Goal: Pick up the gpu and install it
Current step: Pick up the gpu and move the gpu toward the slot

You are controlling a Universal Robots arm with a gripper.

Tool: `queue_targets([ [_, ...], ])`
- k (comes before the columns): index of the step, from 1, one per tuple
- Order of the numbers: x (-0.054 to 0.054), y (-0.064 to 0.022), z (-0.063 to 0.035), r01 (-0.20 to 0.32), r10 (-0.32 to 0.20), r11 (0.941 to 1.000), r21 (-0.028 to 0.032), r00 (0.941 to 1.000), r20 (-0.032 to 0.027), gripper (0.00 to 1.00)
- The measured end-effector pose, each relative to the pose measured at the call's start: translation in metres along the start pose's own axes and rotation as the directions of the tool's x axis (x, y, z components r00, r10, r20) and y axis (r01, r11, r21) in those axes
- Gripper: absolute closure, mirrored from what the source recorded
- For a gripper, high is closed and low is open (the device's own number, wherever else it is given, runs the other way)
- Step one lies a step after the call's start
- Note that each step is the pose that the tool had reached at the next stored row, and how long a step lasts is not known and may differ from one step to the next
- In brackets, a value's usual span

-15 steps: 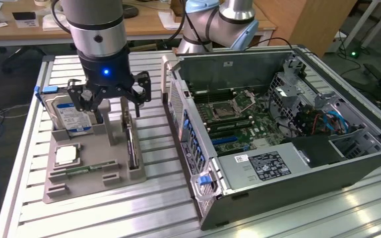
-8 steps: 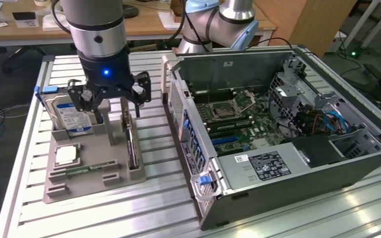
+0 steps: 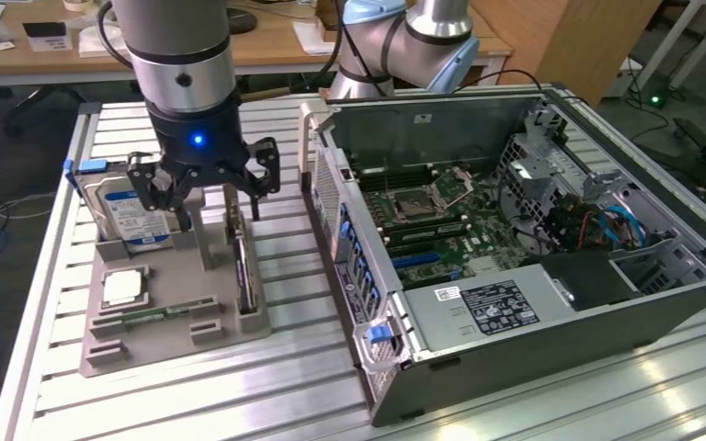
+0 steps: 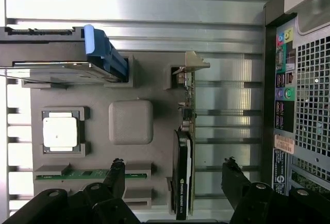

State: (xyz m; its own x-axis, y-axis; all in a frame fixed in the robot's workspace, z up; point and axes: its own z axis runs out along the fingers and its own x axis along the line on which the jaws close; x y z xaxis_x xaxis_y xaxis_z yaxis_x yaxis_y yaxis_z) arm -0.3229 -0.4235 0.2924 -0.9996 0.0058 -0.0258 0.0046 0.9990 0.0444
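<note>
On slatted aluminium worktop (image 3: 47, 303), grey plastic holder (image 3: 163, 344) carrying silver hard drive (image 3: 120, 216), blue-white label unreadable. Above it, black two-fingered tool (image 3: 212, 197), spread wide, gripping nothing, fingers flanking the thin dark gpu (image 4: 181, 177). Standing on edge in holder slot, white lettering resembling NVIDIA, long axis parallel to open grey computer case (image 3: 574, 340).

Gpu (image 4: 180, 177) blk w/ green edge; hard drive (image 3: 132, 209) silver, blue-white label; tray (image 3: 169, 342) grey; mem stick (image 4: 77, 174) green.
</note>
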Motion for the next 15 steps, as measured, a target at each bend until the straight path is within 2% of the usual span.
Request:
queue_targets([
  [6,0.0,0.0001,0.0008,0.0,0.0,1.0,-0.0002,1.0,0.0002,0.16],
  [9,-0.002,-0.0008,0.0047,0.001,-0.001,1.0,0.0,1.0,0.0,0.16],
  [15,-0.005,-0.005,0.0139,0.007,-0.007,1.0,0.0007,1.0,-0.0056,0.16],
])
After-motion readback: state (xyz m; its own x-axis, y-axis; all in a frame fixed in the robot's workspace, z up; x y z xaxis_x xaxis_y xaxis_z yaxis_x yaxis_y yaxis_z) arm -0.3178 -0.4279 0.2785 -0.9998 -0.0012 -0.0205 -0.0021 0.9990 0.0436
